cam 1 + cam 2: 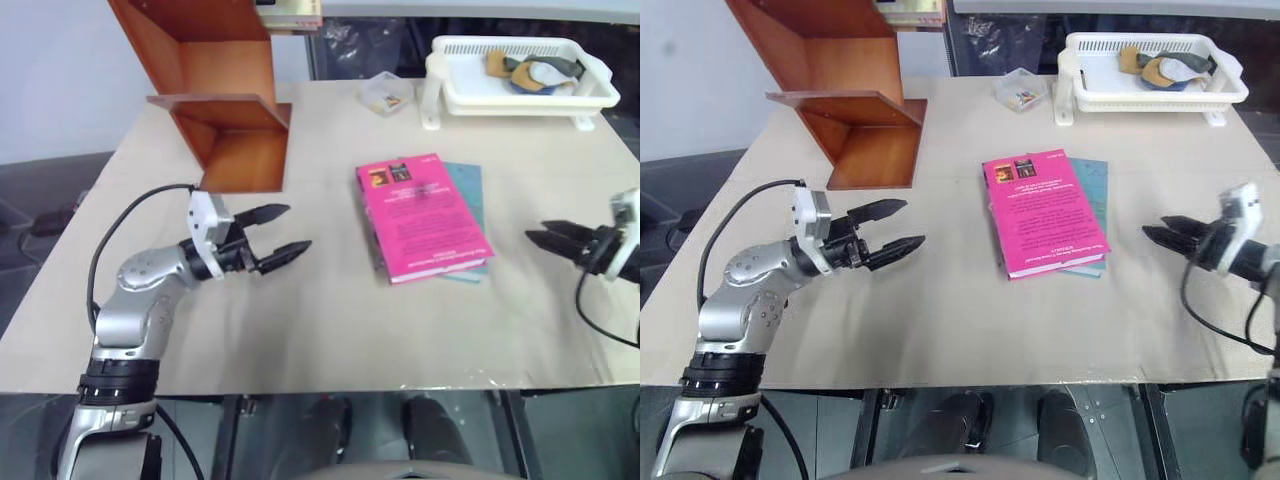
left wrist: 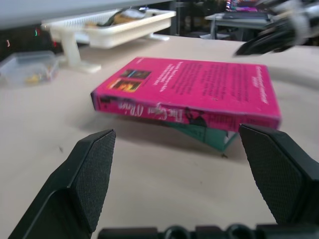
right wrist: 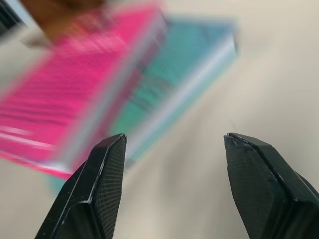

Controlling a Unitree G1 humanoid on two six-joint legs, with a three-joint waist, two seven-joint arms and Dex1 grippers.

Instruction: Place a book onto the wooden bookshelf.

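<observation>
Book [image 1: 420,215], bright pink, lies flat mid-surface on top of a thinner teal book [image 1: 468,215], well apart from the wooden bookshelf [image 1: 215,100] at the far left. Left fingers [image 1: 283,231] are spread, grasping nothing, aimed at its spine. Right fingers [image 1: 548,239] are likewise released on its other side.

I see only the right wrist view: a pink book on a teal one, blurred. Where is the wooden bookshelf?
Observer: The wooden bookshelf stands at the table's far left corner, left of and beyond the pink book.
Operator: Where is the left gripper?
Observer: The left gripper is open, in the air left of the book, apart from it.
Operator: Anything behind the books?
Observer: A white basket at the far right, and a small clear box beside it.
</observation>
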